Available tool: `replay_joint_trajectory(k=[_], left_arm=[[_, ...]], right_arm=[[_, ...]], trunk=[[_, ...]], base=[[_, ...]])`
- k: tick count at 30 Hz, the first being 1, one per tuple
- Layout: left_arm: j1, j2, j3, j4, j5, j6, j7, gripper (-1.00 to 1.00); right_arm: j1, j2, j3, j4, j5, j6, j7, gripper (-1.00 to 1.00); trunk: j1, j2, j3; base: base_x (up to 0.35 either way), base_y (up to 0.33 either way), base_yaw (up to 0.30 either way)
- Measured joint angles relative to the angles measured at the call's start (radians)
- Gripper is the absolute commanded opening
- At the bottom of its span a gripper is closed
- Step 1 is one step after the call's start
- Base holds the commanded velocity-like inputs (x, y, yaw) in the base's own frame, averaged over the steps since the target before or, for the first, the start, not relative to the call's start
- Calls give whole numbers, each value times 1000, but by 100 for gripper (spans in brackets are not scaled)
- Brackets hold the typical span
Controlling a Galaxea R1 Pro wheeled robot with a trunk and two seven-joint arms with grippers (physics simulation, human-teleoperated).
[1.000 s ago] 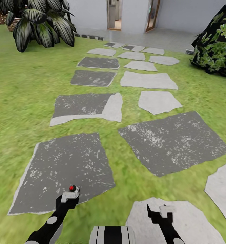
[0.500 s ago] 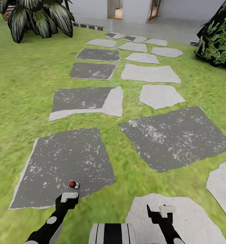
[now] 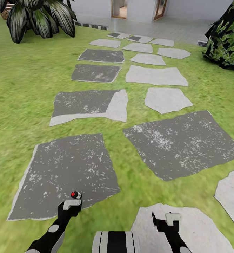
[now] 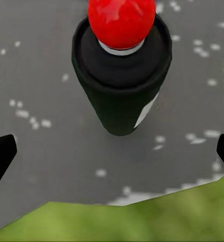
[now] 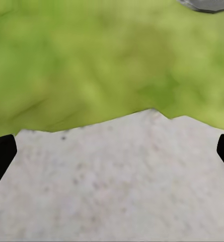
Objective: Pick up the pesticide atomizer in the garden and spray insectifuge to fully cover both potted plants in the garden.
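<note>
Red-capped dark atomizer (image 4: 121, 75) stands on a grey stone (image 3: 64, 175) before the left pincer (image 3: 72, 203), jaws apart; light, rigid, slick—grip mid-body.

lawn (image 3: 22, 98), stepping stones (image 3: 181, 142), atomizer (image 3: 75, 194) upright

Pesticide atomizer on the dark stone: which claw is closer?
Left. The pesticide atomizer stands on the dark stepping stone just ahead of the open left claw, apart from it. The right claw hangs well to the side over a pale stone.
</note>
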Motion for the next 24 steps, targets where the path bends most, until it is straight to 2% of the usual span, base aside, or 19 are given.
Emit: replay_joint_trajectory(k=[7, 13, 24], left_arm=[[0, 0, 0, 0, 0, 0, 0, 100], [0, 0, 0, 0, 0, 0, 0, 100], [2, 0, 0, -1, 0, -1, 0, 100]], right_arm=[[0, 0, 0, 0, 0, 0, 0, 100], [0, 0, 0, -1, 0, 0, 0, 100], [0, 0, 0, -1, 0, 0, 0, 100]], trunk=[[0, 0, 0], [0, 0, 0], [0, 0, 0]], base=[[16, 0, 0], [151, 0, 0], [14, 0, 0]])
